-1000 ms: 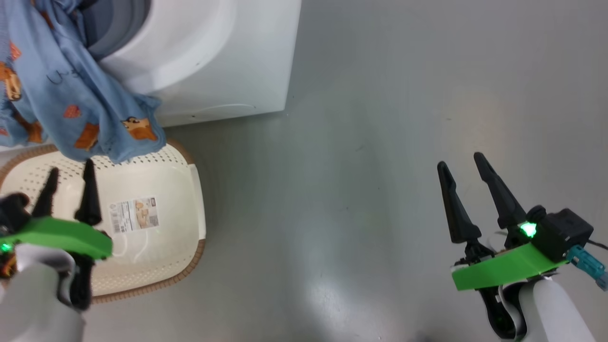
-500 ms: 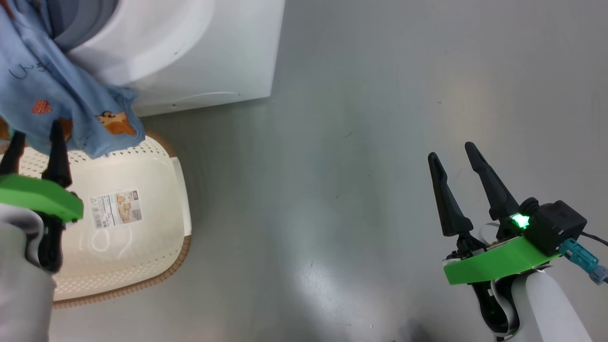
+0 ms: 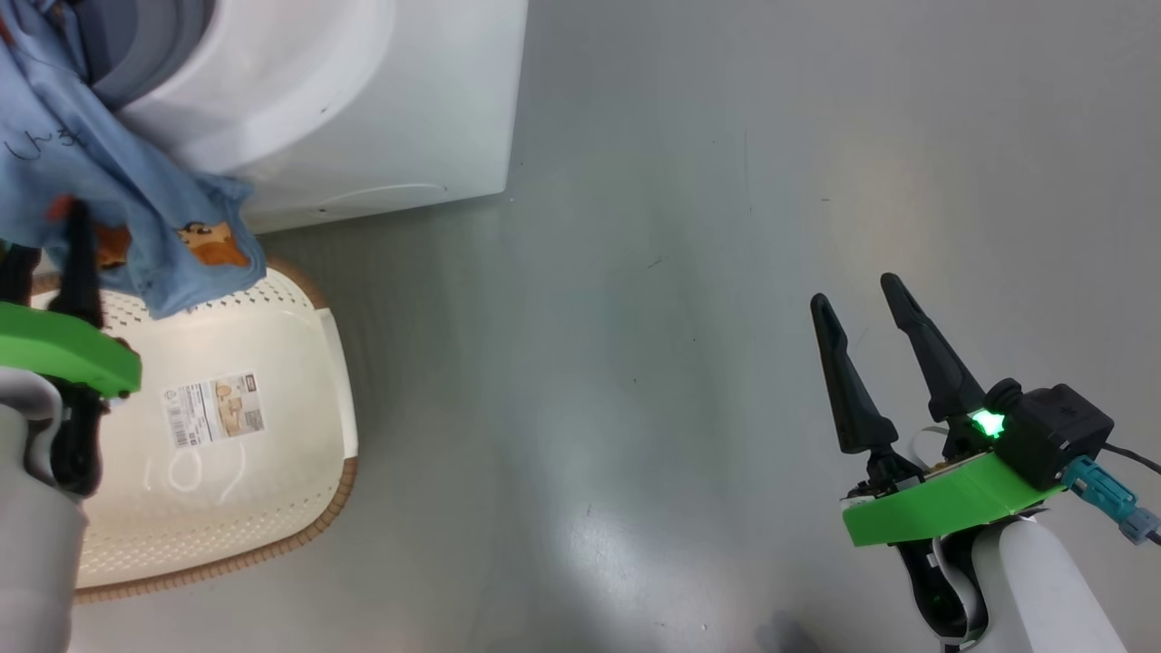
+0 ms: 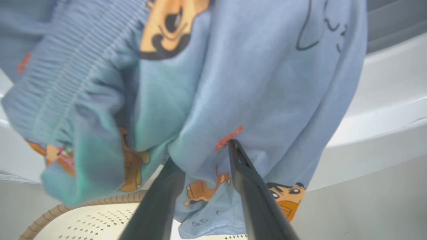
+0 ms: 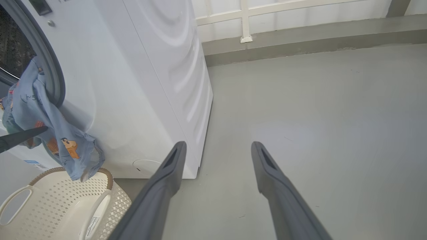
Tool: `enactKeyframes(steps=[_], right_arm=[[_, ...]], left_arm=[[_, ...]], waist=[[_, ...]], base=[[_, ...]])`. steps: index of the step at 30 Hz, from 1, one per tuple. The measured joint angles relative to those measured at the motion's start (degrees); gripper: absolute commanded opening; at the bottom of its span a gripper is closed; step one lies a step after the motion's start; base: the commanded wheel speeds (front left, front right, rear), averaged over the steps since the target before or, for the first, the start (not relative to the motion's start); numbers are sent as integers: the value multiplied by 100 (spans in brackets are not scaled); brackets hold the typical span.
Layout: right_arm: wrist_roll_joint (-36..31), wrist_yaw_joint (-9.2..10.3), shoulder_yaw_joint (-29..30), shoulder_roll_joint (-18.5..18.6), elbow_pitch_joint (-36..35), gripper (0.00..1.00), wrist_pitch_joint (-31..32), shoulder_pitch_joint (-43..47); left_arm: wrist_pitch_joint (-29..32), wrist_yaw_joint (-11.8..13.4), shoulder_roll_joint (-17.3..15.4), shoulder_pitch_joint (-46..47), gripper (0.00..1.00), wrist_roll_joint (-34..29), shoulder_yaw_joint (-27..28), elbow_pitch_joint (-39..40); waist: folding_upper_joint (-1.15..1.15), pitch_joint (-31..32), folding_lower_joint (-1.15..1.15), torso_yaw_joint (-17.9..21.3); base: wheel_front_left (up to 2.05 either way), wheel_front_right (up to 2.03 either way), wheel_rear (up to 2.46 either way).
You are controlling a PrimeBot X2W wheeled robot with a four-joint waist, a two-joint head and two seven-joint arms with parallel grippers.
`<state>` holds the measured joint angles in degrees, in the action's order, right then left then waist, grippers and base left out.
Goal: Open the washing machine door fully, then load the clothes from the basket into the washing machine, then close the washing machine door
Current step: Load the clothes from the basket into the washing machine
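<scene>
- At the top left of the head view, the washing machine (image 3: 363,109) is seen, big and white, set on the grey floor (image 3: 680,272).
- Its round mouth is shown open in the right wrist view, with a grey rubber ring (image 5: 53,76) around the dark drum (image 5: 13,43).
- Just in front of the machine, the basket (image 3: 299,326) is set on the floor. A label sticker (image 3: 214,410) is stuck inside it, on the bottom.
- The clothes (image 3: 136,209) are hung out of the mouth, over the ring and down the white front. The low end of the blue cloth is hung above the back rim of the basket.
- The left gripper (image 4: 203,153) is held up at the low end of the clothes. A fold of blue cloth is seen between its two fingers, which are a little apart. Whether the cloth is squeezed cannot be told.
- The right gripper (image 3: 853,287) is held over bare floor, well apart from the machine and the basket. Its two fingers are spread wide.
</scene>
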<state>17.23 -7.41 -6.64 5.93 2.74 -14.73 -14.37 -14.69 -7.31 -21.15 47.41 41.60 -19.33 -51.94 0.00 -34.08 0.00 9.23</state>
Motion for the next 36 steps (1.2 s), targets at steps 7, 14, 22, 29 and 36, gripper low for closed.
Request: enactKeyframes(steps=[7, 14, 22, 29, 36], right_arm=[[0, 0, 26, 4, -5, 100, 0, 8], [0, 0, 66, 1, -14, 100, 0, 9], [0, 0, 94, -9, -11, 100, 0, 11], [0, 0, 92, -24, -10, 100, 0, 10], [2, 0, 3, -65, 5, 100, 0, 8]], left_arm=[[0, 0, -47, 11, 0, 169, 46, 25], [0, -1, -52, -5, 0, 159, 568, 318], [0, 0, 83, -175, 0, -285, 1346, 1042], [-1, 0, 141, -110, 0, -425, 1557, 1388], [-1, 0, 2, 387, 0, -482, 1383, 1235]], waist=[[0, 36, 0, -33], [0, 94, 0, -129], [0, 212, 0, -221], [0, 202, 0, -247], [0, 170, 0, -139]], base=[[0, 0, 0], [0, 0, 0], [0, 0, 0], [0, 0, 0], [0, 0, 0]])
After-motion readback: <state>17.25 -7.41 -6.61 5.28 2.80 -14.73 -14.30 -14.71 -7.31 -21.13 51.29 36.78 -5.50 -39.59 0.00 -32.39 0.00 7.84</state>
